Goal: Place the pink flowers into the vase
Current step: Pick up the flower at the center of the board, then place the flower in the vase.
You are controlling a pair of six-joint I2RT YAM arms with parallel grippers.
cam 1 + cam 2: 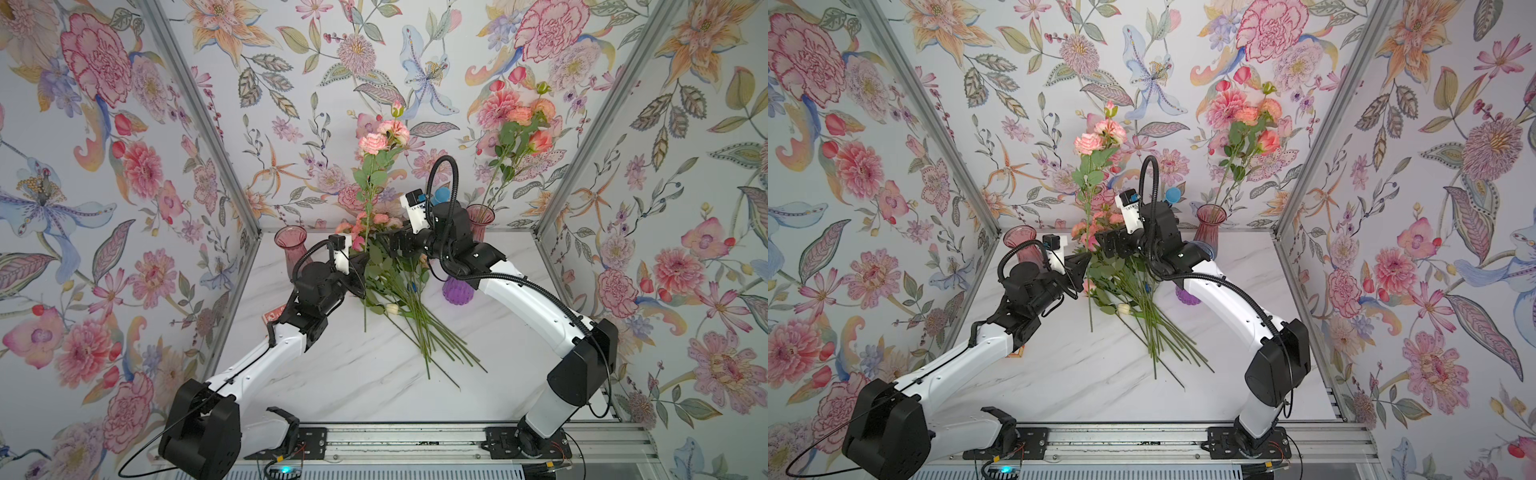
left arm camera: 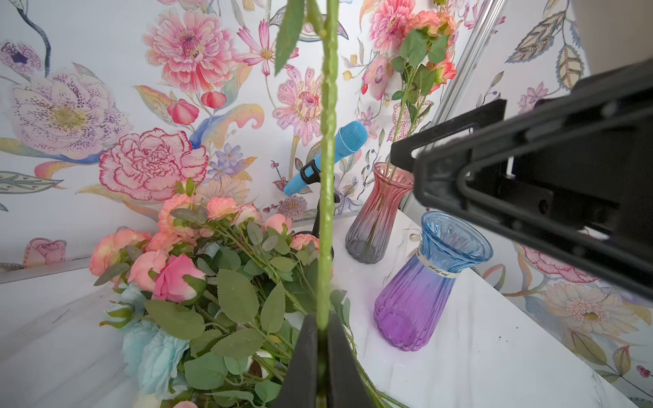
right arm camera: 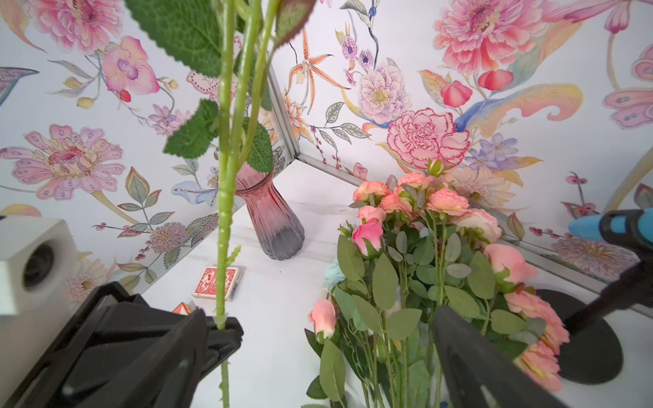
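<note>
One pink flower (image 1: 380,139) stands upright above the table, and my left gripper (image 1: 362,261) (image 2: 322,321) is shut on its green stem (image 2: 327,176). The other pink flowers (image 1: 399,282) (image 2: 212,247) (image 3: 424,229) lie in a pile mid-table, mixed with pale-blue blooms. My right gripper (image 1: 392,245) (image 3: 321,314) is open just over the pile's heads, beside the held stem. A pink vase (image 1: 482,222) (image 2: 378,219) at the back right holds pink flowers (image 1: 523,124). An empty pink vase (image 1: 291,245) (image 3: 272,219) stands back left. A blue-purple vase (image 1: 457,293) (image 2: 424,282) is partly hidden under the right arm.
A blue microphone (image 2: 328,155) on a black stand is at the back wall between the vases. A red card box (image 3: 217,282) (image 1: 272,316) lies by the left wall under the left arm. Flowered wall panels close in three sides.
</note>
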